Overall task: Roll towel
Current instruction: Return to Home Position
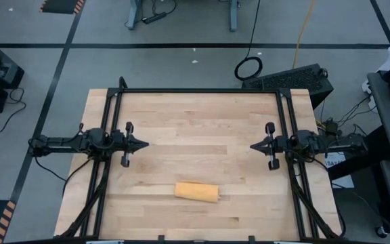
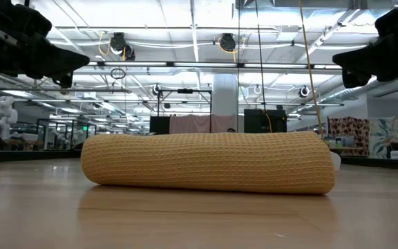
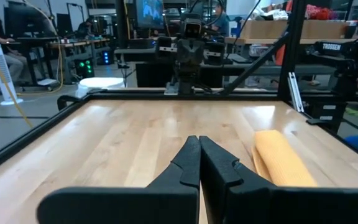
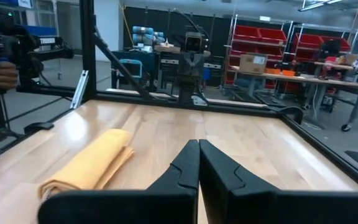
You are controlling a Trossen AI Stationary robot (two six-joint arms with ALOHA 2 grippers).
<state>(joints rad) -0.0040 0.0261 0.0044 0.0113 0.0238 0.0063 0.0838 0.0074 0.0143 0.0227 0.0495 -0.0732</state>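
The towel [image 1: 196,192] lies as a short, plump roll on the tabletop [image 1: 195,115], close to the tabletop's front edge and about midway between its sides; nothing touches it.

It looks light and soft, a waffle-textured cloth with no stiffness of its own; I judge that the roll holds only by its own weight and friction, so lifting it by one end would likely let it sag or unwind. The safer hold would be across the middle, pinching through all the layers, or at both ends at once.

The left pincer [image 1: 143,144] hangs above the tabletop's left side and the right pincer [image 1: 254,146] above its right side, both pointing inward toward the tabletop's centre; each is clenched on nothing, its tips pressed together in its own wrist view.

Where the outer loose edge of the roll ends cannot be made out; its underside is hidden. A small pale bit [image 2: 334,160] at one end in the low view may be the tag, but I cannot tell; in that view the arms are cut off at the upper corners.
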